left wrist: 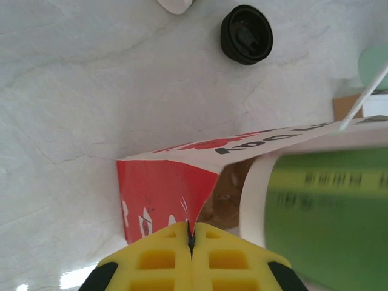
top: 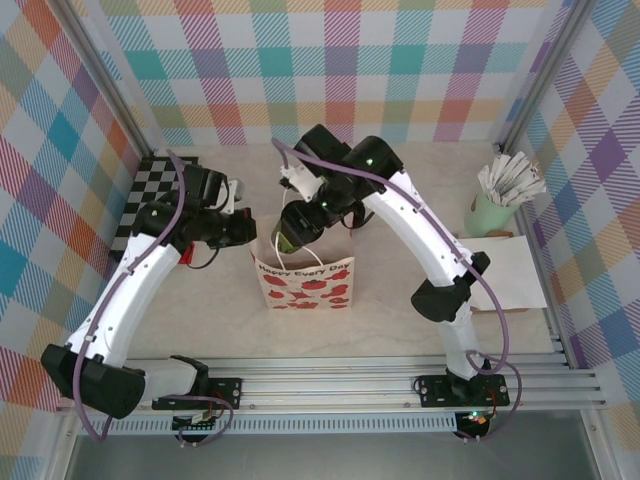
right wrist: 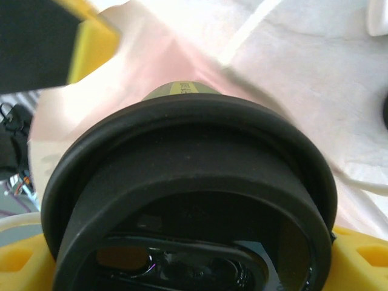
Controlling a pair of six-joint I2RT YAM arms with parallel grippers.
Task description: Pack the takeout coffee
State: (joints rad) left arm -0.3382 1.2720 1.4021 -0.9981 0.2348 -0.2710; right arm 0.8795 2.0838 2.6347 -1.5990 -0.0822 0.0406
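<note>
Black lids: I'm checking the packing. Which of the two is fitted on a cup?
The lid capping the green cup in the right gripper, at the mouth of the bag; the other lid lies loose on the table.

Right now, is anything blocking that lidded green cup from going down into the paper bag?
Nothing visible does. The right gripper holds the takeout coffee at the open mouth of the paper bag, while the left gripper pinches the bag's rim, holding it open.
</note>
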